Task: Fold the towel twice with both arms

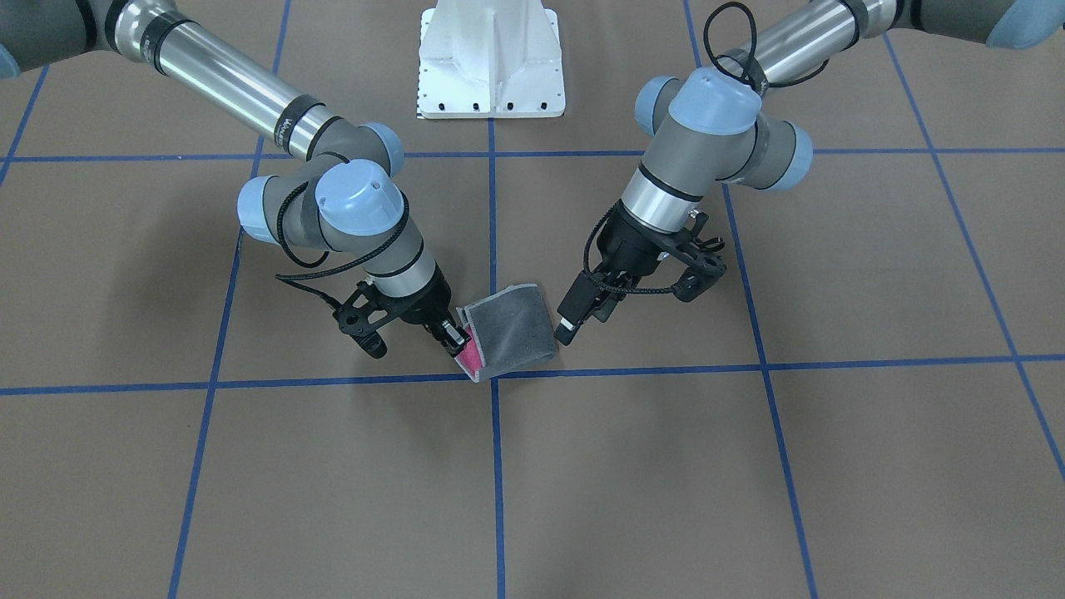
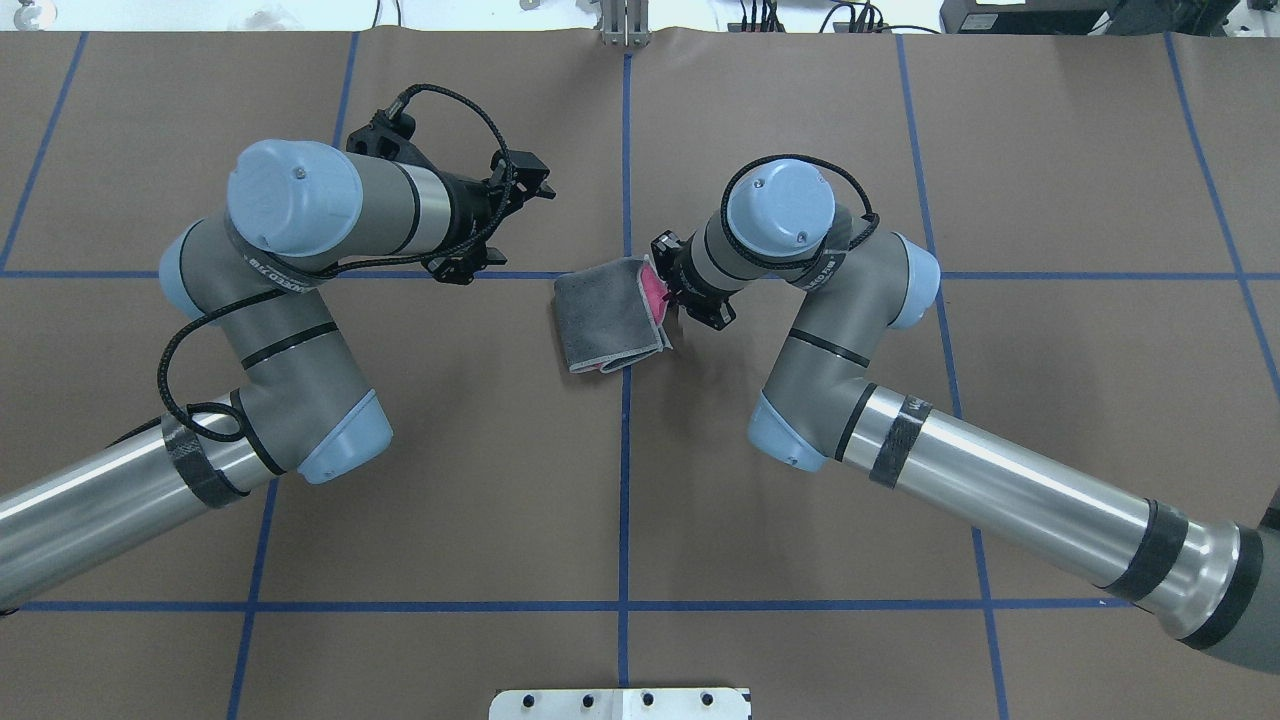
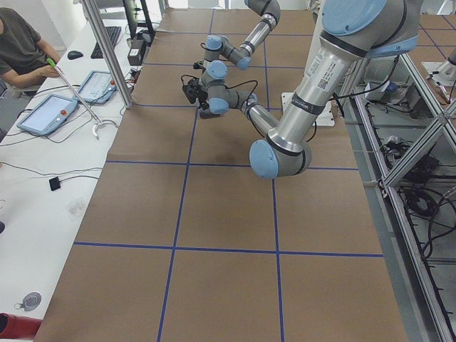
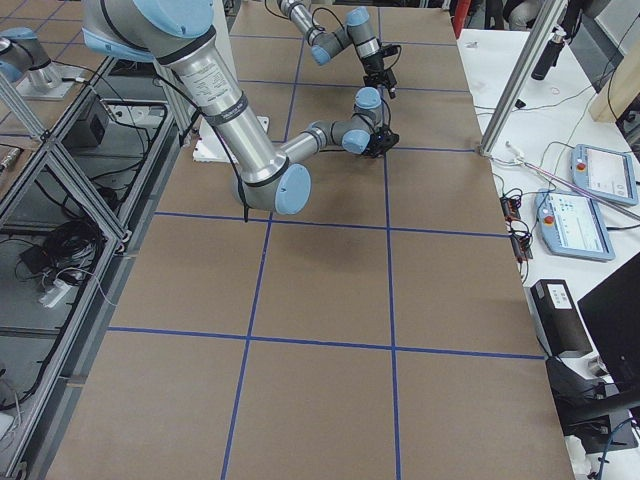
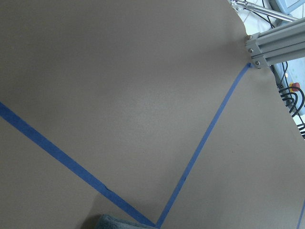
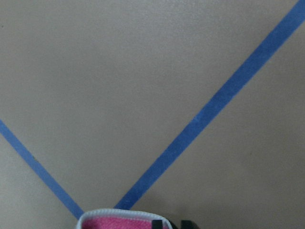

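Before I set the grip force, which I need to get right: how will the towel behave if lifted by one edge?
Probably floppy: the towel lies folded over itself, and its pink edge bends where the right tool pinches it. Likely light, being thin cloth. Its fuzzy surface should resist slipping.

Your table [image 1: 832,466] has a flat brown top, evenly lit and marked into large squares by blue tape lines [image 1: 497,466]. A white bolted pedestal [image 1: 491,58] stands at its robot-side edge. Along the opposite edge runs a white bench [image 3: 43,199] carrying teach pendants [image 3: 48,114], a keyboard [image 3: 112,39] and aluminium posts [image 3: 107,50], with a person [image 3: 21,46] seated at it.
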You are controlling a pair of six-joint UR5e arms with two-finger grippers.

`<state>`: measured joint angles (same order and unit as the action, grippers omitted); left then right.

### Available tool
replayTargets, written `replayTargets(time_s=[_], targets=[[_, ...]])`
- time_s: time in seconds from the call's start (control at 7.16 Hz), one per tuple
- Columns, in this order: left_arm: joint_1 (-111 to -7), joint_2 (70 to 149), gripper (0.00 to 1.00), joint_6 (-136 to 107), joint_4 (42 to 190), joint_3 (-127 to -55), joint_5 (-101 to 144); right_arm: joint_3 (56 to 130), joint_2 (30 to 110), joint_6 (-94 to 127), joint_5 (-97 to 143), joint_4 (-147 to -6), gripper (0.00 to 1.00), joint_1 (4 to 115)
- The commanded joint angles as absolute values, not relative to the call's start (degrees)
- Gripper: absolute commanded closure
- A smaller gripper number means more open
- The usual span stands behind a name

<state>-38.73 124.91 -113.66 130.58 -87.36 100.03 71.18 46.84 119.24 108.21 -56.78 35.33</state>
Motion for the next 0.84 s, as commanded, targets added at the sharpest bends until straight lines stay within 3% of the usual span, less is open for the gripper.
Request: replayTargets(time_s=[0.0, 0.7], targets=[[-38.58, 125.07, 0.00, -113.82, 130.60, -87.36, 100.02, 72.41, 46.84, 119.53, 108.28, -56.95, 1.00, 35.33], [-38.67, 125.16, 0.00, -113.91, 130.52, -87.54, 100.02, 80.24, 47.73, 120.23, 108.28, -63.90, 1.00, 33.32]])
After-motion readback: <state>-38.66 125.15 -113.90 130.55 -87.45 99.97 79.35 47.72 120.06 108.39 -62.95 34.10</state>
